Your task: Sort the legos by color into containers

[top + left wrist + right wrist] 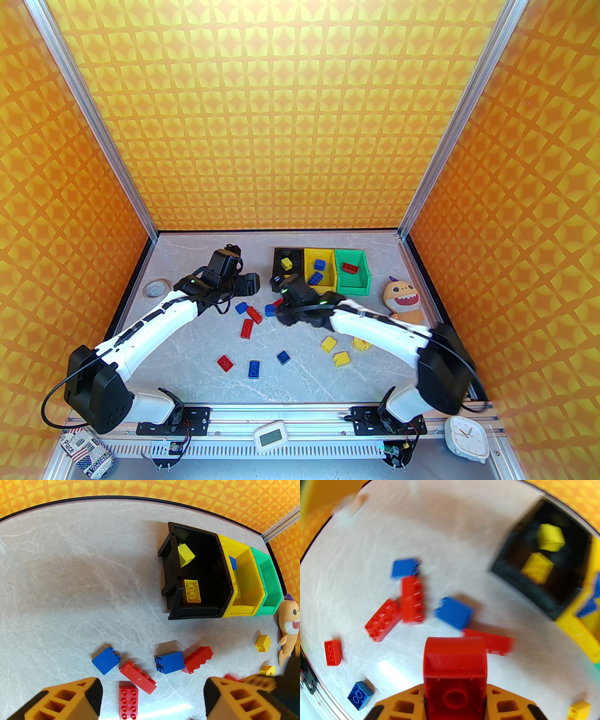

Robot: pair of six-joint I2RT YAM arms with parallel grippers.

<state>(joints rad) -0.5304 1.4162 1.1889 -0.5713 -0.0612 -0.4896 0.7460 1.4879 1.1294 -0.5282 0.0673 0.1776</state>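
Left gripper (pixel 152 700): jaws apart, empty, blue lego (pixel 170 665) just ahead between them. Right gripper (pixel 454 705): jaws clamped on red lego (pixel 454 665), green bin (pixel 354 276) off to their right. Judgement: centre over the green bin and release low so nothing bounces out. Count: bins 3; visible legos: red 6, blue 6, yellow 5.

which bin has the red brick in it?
The green bin, rightmost of the three. The black bin holds yellow bricks, the yellow bin blue ones.
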